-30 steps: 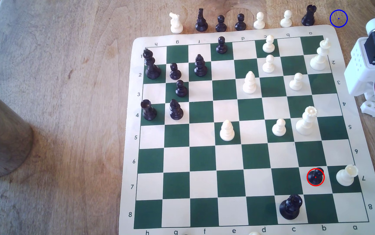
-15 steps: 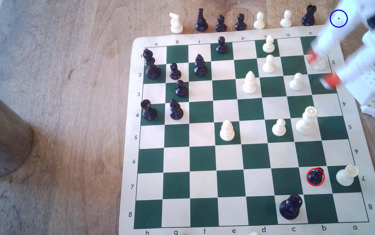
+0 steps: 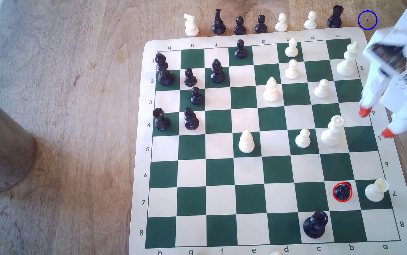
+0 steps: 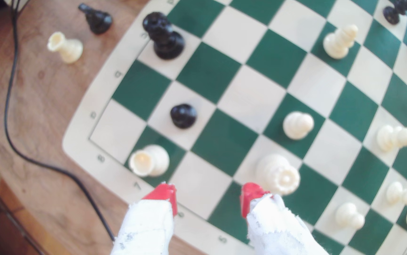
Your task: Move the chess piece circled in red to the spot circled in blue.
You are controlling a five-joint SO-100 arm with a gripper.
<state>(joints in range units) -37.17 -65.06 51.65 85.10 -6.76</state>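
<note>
The black pawn (image 3: 342,191) with the red ring around it stands on a white square near the board's lower right in the exterior view, beside a white rook (image 3: 376,190). The wrist view has the same pawn (image 4: 183,116) ahead of my fingers. My gripper (image 3: 376,122) hangs open over the board's right edge, well above the pawn in the exterior view; its red-tipped fingers (image 4: 163,193) stand wide apart with nothing between them. The blue ring (image 3: 367,20) lies on bare wood past the board's top right corner, next to a black rook (image 3: 335,17).
A white queen (image 3: 333,132) stands just left of my gripper in the exterior view, a white king (image 3: 347,60) above it. A black queen (image 3: 316,224) sits below the pawn. Captured pieces line the board's top edge. A black cable (image 4: 11,103) runs over the table.
My gripper has swung in from the exterior view's upper right and moved down along the board's right edge, closer to the ringed pawn. No piece has moved.
</note>
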